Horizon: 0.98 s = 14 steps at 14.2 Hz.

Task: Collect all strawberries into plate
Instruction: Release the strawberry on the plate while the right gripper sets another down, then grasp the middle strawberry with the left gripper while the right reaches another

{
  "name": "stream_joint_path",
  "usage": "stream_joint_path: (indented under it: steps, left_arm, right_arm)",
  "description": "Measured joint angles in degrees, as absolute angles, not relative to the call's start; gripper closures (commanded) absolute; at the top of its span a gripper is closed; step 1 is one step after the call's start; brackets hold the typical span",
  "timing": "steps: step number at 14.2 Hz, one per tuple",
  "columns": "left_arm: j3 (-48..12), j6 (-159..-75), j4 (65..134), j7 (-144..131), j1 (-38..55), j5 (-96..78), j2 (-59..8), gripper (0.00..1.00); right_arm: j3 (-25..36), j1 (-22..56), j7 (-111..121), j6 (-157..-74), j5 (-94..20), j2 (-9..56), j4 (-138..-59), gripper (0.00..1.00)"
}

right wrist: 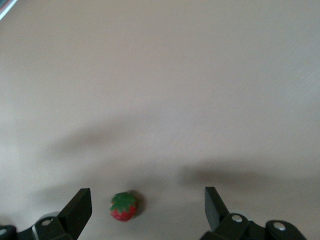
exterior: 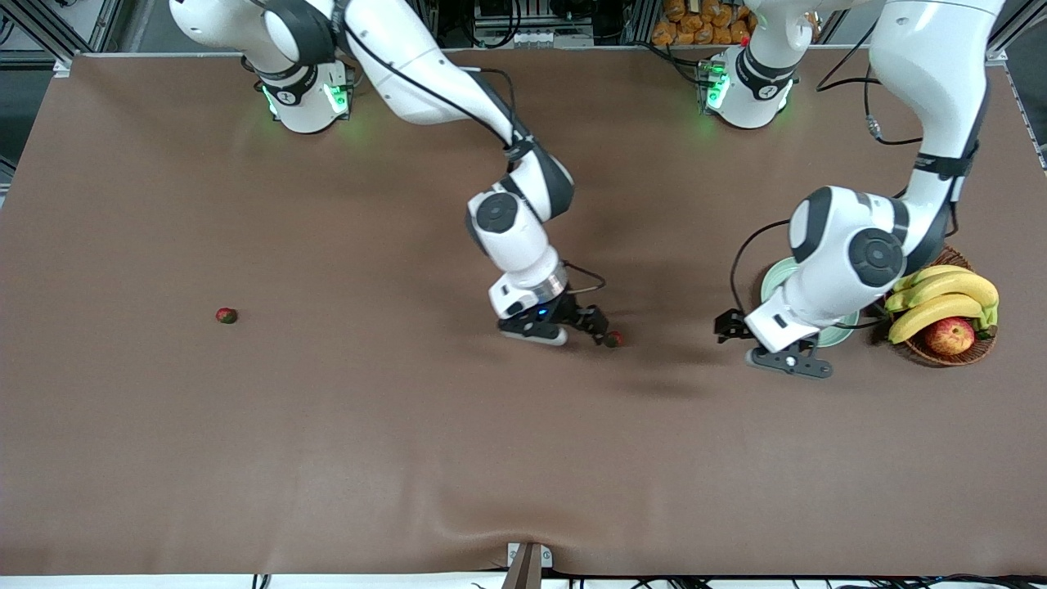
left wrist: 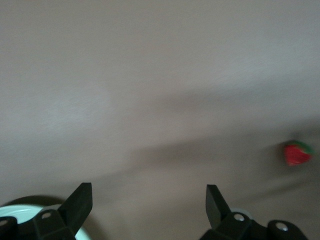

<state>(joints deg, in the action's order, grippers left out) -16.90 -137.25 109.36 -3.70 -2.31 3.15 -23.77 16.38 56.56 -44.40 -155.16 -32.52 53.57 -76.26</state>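
Fingers of my right gripper (exterior: 604, 331) stand wide above a strawberry (right wrist: 123, 206) lying mid-table, apparently a handover spot. My left gripper (exterior: 765, 343), also wide, moves beside the plate (exterior: 779, 278). Another strawberry (exterior: 226, 315) lies toward the right arm's end.

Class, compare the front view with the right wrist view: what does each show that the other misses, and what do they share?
Only the front view shows both arms, the open left gripper beside the plate, the basket with bananas and an apple, and a lone strawberry toward the right arm's end.

Only the right wrist view shows the middle strawberry's green cap and the gap between the fingers above it.

Both show the brown table, the open right gripper and that strawberry lying below its fingers.
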Motion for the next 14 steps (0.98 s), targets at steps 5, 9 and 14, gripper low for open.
stream_joint_path:
  steps: [5, 9, 14]
  left_arm:
    - [-17.0, -137.3, 103.2, -13.1, 5.7, 3.2, -29.8, 0.00]
    - [-16.9, -139.0, 101.6, -16.0, 9.0, 3.2, -34.3, 0.00]
    - [-16.5, -141.4, 101.1, -21.9, 13.7, 4.7, -37.8, 0.06]
  right_arm:
    - [21.9, 53.3, -33.0, -146.4, -32.5, 39.8, -91.8, 0.00]
    - [31.8, 52.8, -21.9, -134.4, -32.5, 28.6, -101.7, 0.00]
    - [42.5, 52.7, -9.0, -127.1, -32.5, 23.7, -108.9, 0.00]
